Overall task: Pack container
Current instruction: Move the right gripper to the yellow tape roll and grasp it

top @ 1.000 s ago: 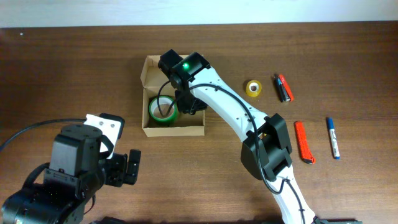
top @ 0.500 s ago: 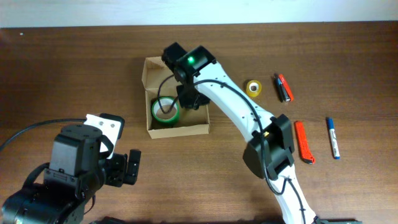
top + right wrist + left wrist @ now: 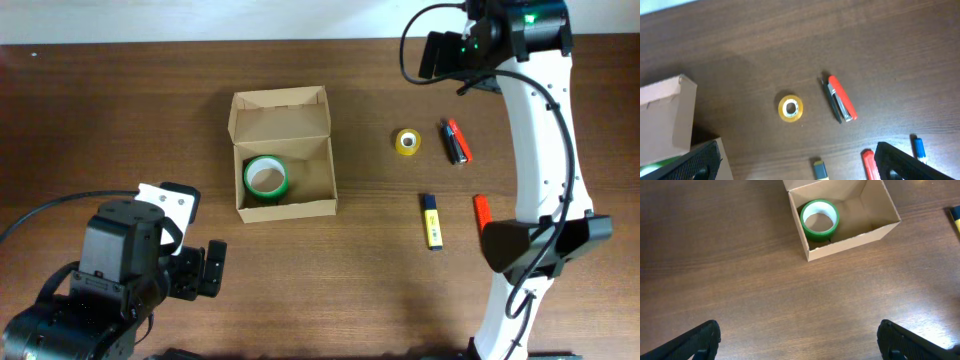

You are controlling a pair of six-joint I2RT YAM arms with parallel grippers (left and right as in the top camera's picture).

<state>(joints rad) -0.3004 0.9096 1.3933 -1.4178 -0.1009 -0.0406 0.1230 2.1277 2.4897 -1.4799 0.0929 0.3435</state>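
Observation:
The container [image 3: 285, 208] is a brown cardboard box left of centre, its lid flap folded back. A green tape roll [image 3: 266, 177] lies flat in its left half. The left wrist view shows the container [image 3: 850, 242] and the green roll [image 3: 819, 217] far ahead. My left gripper [image 3: 205, 270] hovers over bare wood at the near left, open and empty [image 3: 800, 347]. My right gripper [image 3: 440, 55] is high at the back right, open and empty [image 3: 800, 167], above a small yellow tape roll [image 3: 790, 108]. The container's corner [image 3: 665, 115] shows at the left of the right wrist view.
Right of the box lie the yellow tape roll [image 3: 407, 142], a red and black stapler [image 3: 455, 141], a yellow and blue marker [image 3: 431, 221] and a red cutter [image 3: 481, 209], partly under the right arm. A blue pen [image 3: 918, 148] shows at the right finger.
My right gripper has left the box, opened and swung up to the back right. The green tape roll stays in the box. The left arm has not moved.

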